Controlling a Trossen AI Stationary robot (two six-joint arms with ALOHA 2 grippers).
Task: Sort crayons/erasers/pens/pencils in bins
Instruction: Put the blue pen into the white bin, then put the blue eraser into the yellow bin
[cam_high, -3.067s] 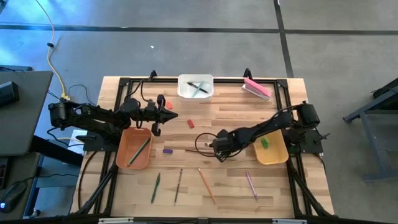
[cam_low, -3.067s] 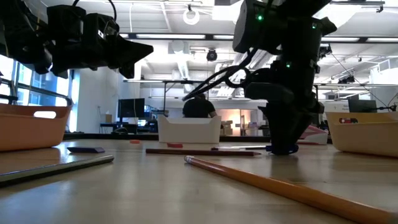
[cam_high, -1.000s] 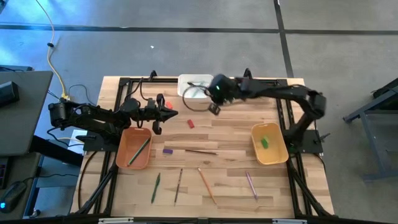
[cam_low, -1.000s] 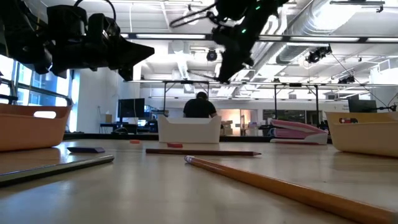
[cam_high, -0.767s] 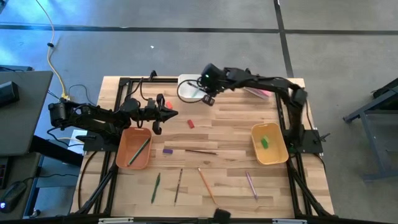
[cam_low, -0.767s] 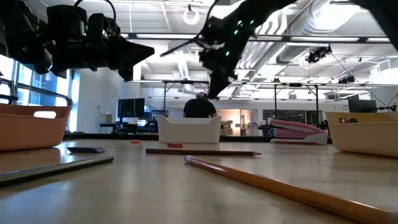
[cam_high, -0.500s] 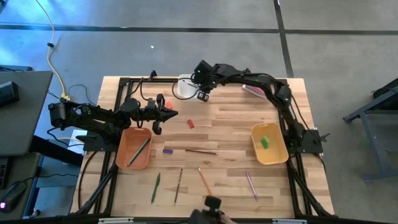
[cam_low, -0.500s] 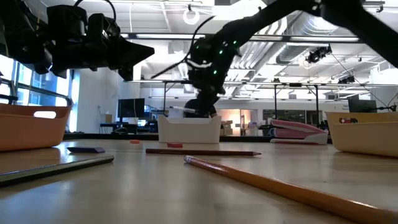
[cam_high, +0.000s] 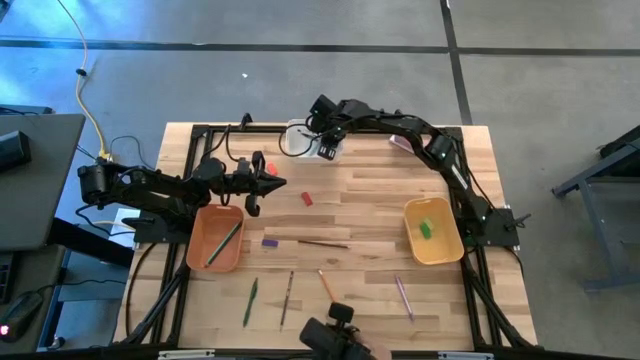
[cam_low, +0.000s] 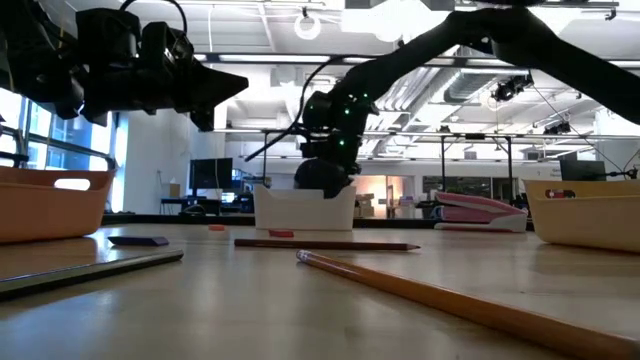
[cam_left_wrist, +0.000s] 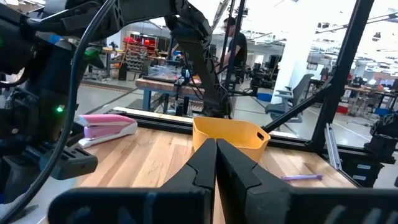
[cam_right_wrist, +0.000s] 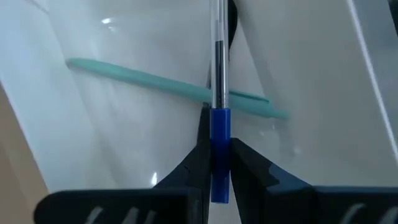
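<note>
Pens mostly sorted: right pincer (cam_right_wrist: 214, 155) clamps a blue pen (cam_right_wrist: 218, 124) above the white bin (cam_right_wrist: 143, 124); pencils (cam_high: 331, 296) remain below on the table (cam_high: 370, 210).

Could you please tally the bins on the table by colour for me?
white bin: 1
orange bin: 1
yellow bin: 1
Total: 3 bins

Right hand (cam_high: 322, 143) over the white bin (cam_high: 296, 139); its contents seemingly hidden.
</note>
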